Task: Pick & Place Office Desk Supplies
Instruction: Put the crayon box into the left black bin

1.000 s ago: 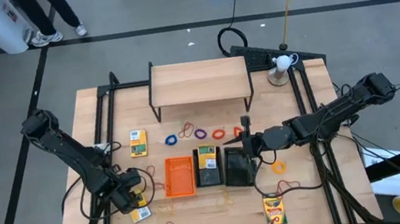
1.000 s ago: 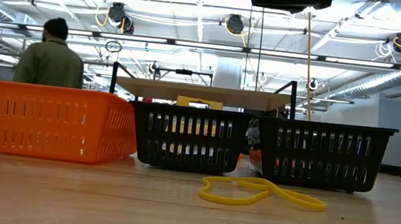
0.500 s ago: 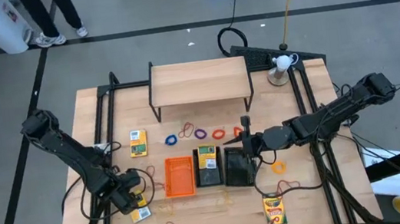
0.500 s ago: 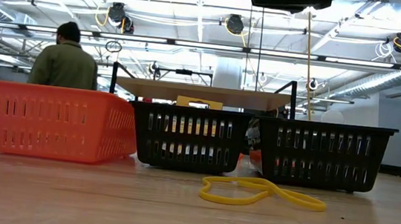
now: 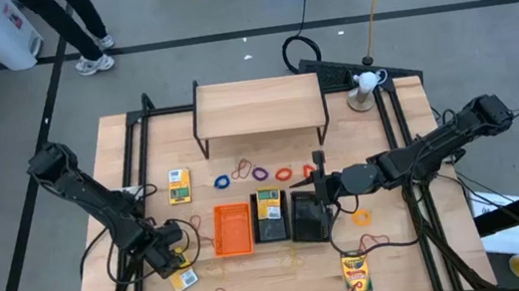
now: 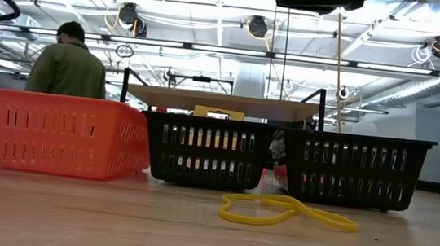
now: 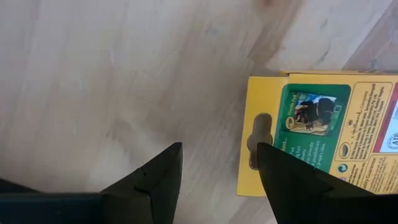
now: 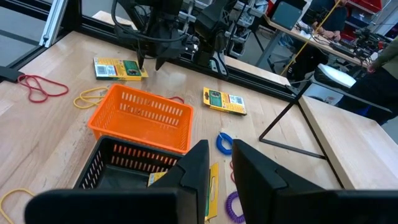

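From the high view, I have the left gripper low over the near-left part of the surface, hanging right by a crayon box that lies flat there, while the right gripper sits over the far edge of the right-hand black tray. The three trays stand in a row mid-surface: the orange tray, then the middle black tray with one crayon box already inside, then the right one. Two more boxes are loose, one at the far left and one near the front right, and the rubber bands lie scattered, a coloured row beyond the trays and others nearer the front, so I judge sorting is barely begun. The low view shows only the tray fronts in a line with a yellow band lying before them, and a person standing in the room beyond. In the left wrist view my fingers are about half open with nothing between them, one tip overlapping the box's edge, the other over bare wood. In the right wrist view the fingers stand close together with a narrow gap; I see nothing pinched there.
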Robot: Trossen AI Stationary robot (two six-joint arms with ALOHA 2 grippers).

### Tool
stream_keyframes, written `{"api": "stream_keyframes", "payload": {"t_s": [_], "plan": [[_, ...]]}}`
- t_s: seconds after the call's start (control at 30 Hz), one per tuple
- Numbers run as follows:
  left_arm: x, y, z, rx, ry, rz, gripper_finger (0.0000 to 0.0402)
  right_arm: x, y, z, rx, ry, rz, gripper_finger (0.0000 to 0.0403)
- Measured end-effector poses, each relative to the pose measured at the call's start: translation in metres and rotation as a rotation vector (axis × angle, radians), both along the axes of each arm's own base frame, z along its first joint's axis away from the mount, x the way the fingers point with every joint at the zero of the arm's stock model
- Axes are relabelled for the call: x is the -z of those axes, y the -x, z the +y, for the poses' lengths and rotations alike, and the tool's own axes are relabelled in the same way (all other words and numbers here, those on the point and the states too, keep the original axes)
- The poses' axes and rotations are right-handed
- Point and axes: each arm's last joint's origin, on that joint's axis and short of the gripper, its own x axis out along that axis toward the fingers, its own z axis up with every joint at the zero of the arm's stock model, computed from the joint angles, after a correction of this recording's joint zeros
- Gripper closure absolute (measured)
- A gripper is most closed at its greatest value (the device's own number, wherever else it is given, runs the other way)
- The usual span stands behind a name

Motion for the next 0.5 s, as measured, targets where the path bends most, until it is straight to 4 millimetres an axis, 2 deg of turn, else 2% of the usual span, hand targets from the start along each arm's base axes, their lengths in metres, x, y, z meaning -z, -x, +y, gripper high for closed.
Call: {"api": "stream_keyframes", "payload": {"t_s": [0.17, 0.5], "plan": [[0.0, -0.003, -0.003, 0.005, 0.024, -0.031, 0.0209, 0.0, 0.0, 0.0, 0.0, 0.0, 0.0, 0.0344], [-0.002, -0.01, -0.01, 0.033, 0.102, -0.111, 0.0286, 0.0, 0.0, 0.0, 0.0, 0.001, 0.0, 0.0344]]}}
